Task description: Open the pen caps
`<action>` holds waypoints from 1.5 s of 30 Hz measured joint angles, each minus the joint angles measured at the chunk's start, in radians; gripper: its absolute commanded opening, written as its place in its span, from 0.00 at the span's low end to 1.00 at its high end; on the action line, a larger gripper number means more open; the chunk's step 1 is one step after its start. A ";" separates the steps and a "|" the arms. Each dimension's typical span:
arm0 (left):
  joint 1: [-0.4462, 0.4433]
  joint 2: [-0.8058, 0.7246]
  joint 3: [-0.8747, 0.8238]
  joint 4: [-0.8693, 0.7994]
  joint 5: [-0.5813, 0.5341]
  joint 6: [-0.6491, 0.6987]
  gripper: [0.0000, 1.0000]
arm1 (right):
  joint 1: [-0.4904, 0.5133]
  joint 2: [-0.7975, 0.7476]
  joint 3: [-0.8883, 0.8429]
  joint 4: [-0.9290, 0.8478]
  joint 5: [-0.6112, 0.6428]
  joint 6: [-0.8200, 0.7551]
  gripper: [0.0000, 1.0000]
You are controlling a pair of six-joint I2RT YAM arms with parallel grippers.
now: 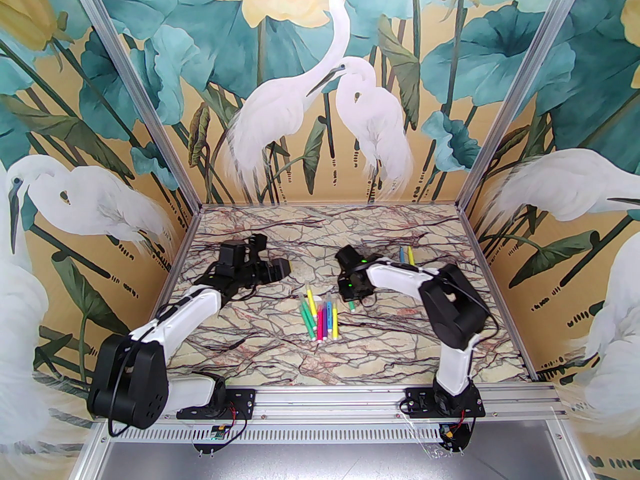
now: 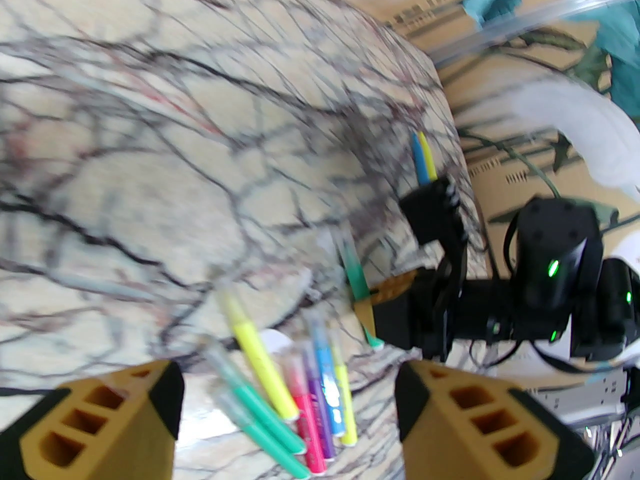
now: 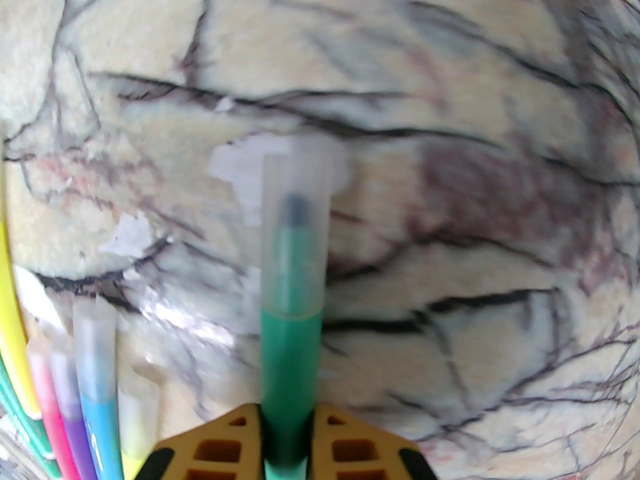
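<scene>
Top view: the left tool [image 1: 282, 268] is left of centre, apart from the pens [image 1: 320, 318] grouped at centre on the bench [image 1: 250, 338]. The right tool [image 1: 351, 299] is just right of the group.

Left wrist view: the left tool [image 2: 289, 398] stands wide, holding nothing.

Right wrist view: the right tool [image 3: 287, 433] is clamped on a green pen [image 3: 291, 348]. Its pale cap [image 3: 295, 228] is still fitted, at upper centre.

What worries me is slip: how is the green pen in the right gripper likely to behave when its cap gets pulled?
Probably stiff: the green pen juts straight from the shut right gripper without sagging. Its smooth round barrel may slide or twist in the grip. Released, it could roll.
</scene>
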State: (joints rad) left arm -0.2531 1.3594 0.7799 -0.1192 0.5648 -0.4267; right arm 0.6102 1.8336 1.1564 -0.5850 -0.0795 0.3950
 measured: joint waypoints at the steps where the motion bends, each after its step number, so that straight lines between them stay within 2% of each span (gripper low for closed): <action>1: -0.013 0.020 0.003 0.021 0.014 -0.014 0.71 | -0.011 -0.019 -0.010 0.015 -0.014 -0.005 0.00; 16: -0.175 0.211 0.152 0.176 0.084 -0.159 0.63 | -0.032 -0.250 -0.139 0.237 -0.212 -0.083 0.00; 23: -0.199 0.257 0.196 0.200 0.099 -0.194 0.61 | -0.019 -0.286 -0.143 0.284 -0.263 -0.109 0.00; 30: -0.213 0.272 0.226 0.208 0.120 -0.217 0.52 | 0.000 -0.295 -0.143 0.306 -0.288 -0.125 0.00; 35: -0.222 0.291 0.242 0.214 0.142 -0.218 0.50 | 0.003 -0.299 -0.143 0.313 -0.289 -0.134 0.00; 45: -0.231 0.320 0.257 0.216 0.161 -0.235 0.34 | 0.004 -0.313 -0.148 0.318 -0.292 -0.139 0.00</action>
State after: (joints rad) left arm -0.4839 1.6798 1.0370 0.0963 0.7258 -0.6621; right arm 0.6144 1.5208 1.0084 -0.2672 -0.3714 0.2562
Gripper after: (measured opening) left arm 0.364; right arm 0.135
